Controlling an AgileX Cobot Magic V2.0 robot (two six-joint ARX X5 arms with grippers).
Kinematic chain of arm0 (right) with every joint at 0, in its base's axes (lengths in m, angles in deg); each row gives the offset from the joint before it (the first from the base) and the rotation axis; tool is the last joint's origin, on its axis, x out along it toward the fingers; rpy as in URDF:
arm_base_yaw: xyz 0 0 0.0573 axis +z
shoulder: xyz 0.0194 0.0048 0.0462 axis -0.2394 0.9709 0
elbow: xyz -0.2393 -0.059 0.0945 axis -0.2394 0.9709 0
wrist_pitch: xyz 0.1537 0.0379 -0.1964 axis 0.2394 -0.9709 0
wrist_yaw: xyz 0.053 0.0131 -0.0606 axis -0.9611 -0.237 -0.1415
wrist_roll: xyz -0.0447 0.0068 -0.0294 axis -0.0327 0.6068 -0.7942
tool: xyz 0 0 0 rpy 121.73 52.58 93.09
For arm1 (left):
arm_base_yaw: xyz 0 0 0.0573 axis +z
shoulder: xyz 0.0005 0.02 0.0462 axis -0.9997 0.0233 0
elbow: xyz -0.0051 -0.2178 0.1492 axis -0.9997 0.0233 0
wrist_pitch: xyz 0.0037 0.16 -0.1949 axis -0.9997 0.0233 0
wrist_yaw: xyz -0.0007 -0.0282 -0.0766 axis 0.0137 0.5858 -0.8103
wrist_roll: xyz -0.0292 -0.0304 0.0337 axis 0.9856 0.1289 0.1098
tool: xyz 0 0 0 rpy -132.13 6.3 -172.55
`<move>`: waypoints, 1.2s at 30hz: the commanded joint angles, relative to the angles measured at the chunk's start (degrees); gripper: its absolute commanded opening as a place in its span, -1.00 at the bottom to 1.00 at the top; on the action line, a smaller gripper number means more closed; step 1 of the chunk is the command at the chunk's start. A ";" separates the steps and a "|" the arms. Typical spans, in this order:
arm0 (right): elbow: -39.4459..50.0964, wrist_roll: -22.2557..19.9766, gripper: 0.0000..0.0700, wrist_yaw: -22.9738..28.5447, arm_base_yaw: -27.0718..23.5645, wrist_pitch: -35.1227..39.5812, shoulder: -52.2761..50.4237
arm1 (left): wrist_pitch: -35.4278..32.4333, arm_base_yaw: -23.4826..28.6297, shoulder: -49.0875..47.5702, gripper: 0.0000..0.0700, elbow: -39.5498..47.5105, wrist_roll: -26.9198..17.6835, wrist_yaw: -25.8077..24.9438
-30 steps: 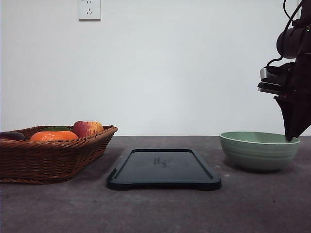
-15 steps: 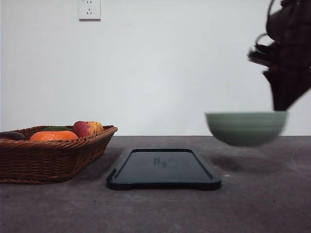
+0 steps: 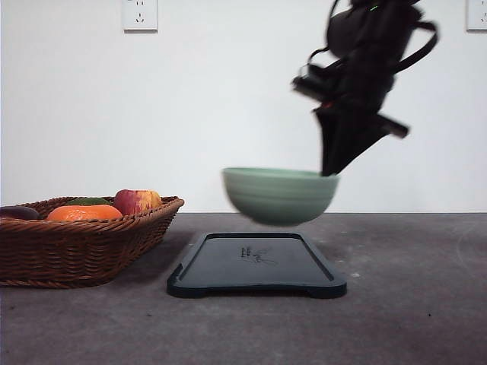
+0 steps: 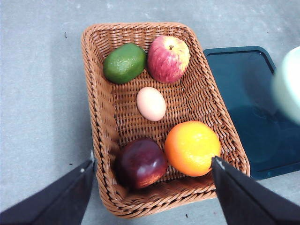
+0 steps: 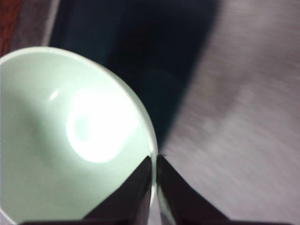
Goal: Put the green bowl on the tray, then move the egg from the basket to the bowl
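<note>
Sage-green, my one green bowl point(image 3: 280, 195) hangs clamped by its rim in the right gripper point(image 3: 329, 172) above one tray point(image 3: 256, 264), while my spread left gripper point(image 4: 152, 187) hovers over one basket point(image 4: 101, 140) holding one egg point(image 4: 151, 103).

The pale sage-green bowl point(image 3: 279, 195) hung level in the air above the tray point(image 3: 256, 265), clear of it, its ridged wall blurred and its rim pinched on the right side; from the right wrist its interior point(image 5: 70, 140) was empty and glossy. The tray, dark blue-black with rounded corners and a low rim, lay flat and bare on the grey table just beside the basket point(image 3: 76, 247). That brown wicker basket point(image 4: 98, 140) held the tan egg point(image 4: 151, 103) near its middle, lying on its side.
</note>
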 commanded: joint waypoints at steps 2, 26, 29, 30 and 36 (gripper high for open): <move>-3.14 2.13 -1.00 0.05 1.68 1.94 2.67 | -0.38 -0.11 0.22 0.43 -1.18 -0.15 -0.29; -4.02 3.62 -0.25 7.13 3.75 4.44 7.68 | -0.37 -0.11 0.22 0.43 -1.18 -0.06 -0.29; -4.04 3.58 -0.20 6.86 3.75 4.36 7.47 | -0.37 -0.11 0.22 0.43 -1.18 -0.07 -0.28; -4.05 3.58 -0.20 6.72 3.74 4.37 7.29 | -0.37 -0.11 0.22 0.43 -1.18 -0.07 -0.28; -3.98 3.36 -0.20 8.15 3.83 5.87 4.55 | -0.37 -0.11 0.22 0.43 -1.18 -0.07 -0.28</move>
